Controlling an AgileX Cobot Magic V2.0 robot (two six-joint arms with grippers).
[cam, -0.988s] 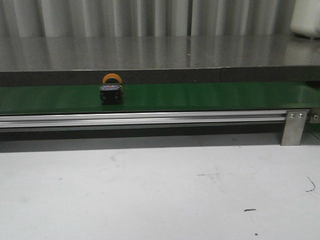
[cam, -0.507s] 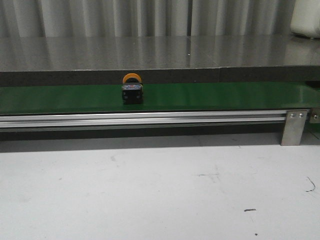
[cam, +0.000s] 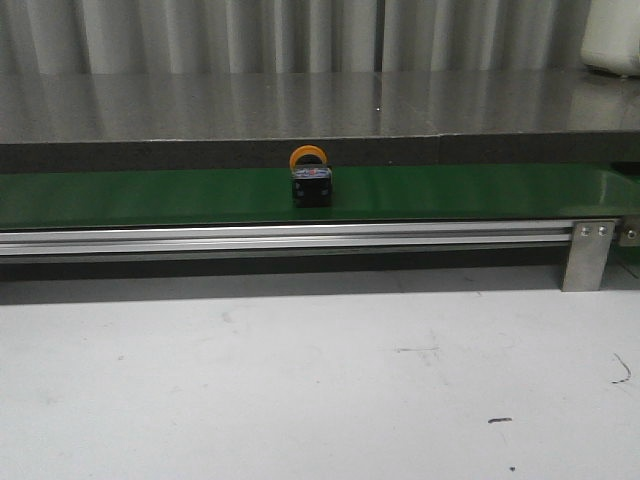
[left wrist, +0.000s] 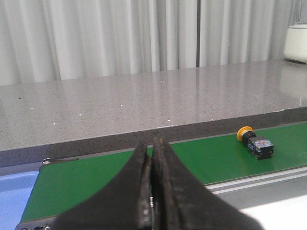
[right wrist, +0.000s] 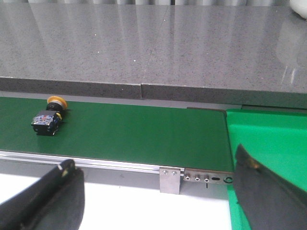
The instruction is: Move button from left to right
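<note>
Button [cam: 311,180] – boxy black body, rounded orange cap – lies on the smooth green belt [cam: 460,190]. Left hand [left wrist: 152,191] pinched closed, right hand [right wrist: 158,191] spread wide.

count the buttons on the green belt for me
1. The button lies alone on the green belt, near the middle of the front view, orange cap toward the grey counter. Belt ends are visible in the wrist views.
</note>
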